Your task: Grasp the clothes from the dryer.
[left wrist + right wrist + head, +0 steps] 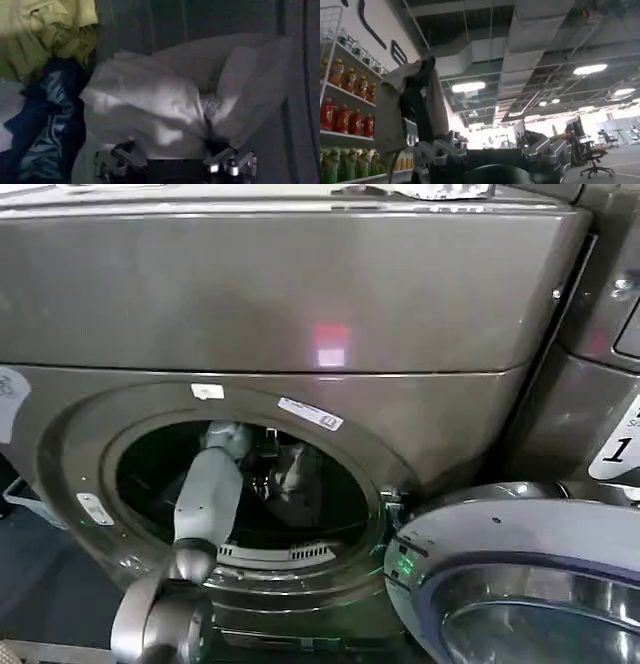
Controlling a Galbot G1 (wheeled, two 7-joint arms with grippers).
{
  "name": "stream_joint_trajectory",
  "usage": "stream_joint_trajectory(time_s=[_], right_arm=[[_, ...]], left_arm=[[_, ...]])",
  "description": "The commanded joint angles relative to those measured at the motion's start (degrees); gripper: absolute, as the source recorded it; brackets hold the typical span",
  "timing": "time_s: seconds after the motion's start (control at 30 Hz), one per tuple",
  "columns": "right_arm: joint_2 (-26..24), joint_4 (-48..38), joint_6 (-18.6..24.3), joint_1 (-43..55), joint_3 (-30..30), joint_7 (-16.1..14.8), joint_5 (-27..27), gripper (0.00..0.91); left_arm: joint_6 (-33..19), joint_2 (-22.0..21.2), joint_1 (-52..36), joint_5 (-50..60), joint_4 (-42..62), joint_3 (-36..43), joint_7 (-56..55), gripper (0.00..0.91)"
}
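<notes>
Three garments are found inside the drum of the dryer (300,294): a white one (160,95) in the middle, a dark navy printed one (47,125) beside it and an olive-green one (45,35) past that. The left arm is reached in through the round porthole (250,484). The left gripper (172,162) is held wide open, with the white garment bunched right in front of it, between the fingers (122,155). The right gripper (492,157) is pointed up at a ceiling beside shelves of bottles (345,90), jaws spread too, with a tan and dark cloth (410,105) draped against one finger.
</notes>
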Motion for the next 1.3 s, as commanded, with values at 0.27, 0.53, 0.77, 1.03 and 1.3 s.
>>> stream_joint_trajectory(time_s=[0.27,0.53,0.77,1.03,1.3], right_arm=[[0.18,1.05,-0.09,0.98,-1.06,-0.01,-0.05,0.907],[0.27,2.11,-0.01,1.49,-1.96,-0.41,-1.09,0.907],[0.48,3.58,0.26,1.85,-2.41,-1.5,-1.6,0.907],[0.98,4.08,0.54,1.67,-2.81,-2.23,-2.0,0.907],[1.2,5.42,-1.73,1.95,-2.93,-0.73,-0.33,0.907]], left_arm=[[4.64,0.19,5.9,-17.45,-18.1,3.19,-21.67,0.0],[16.84,-2.23,12.4,-38.85,-28.22,3.19,-47.12,0.0],[21.79,-6.62,18.16,-56.11,-34.99,2.9,-64.48,0.0],[23.22,-7.82,23.5,-68.53,-39.62,2.97,-73.97,0.0],[23.41,-7.82,23.12,-70.59,-39.49,3.25,-74.87,0.0]])
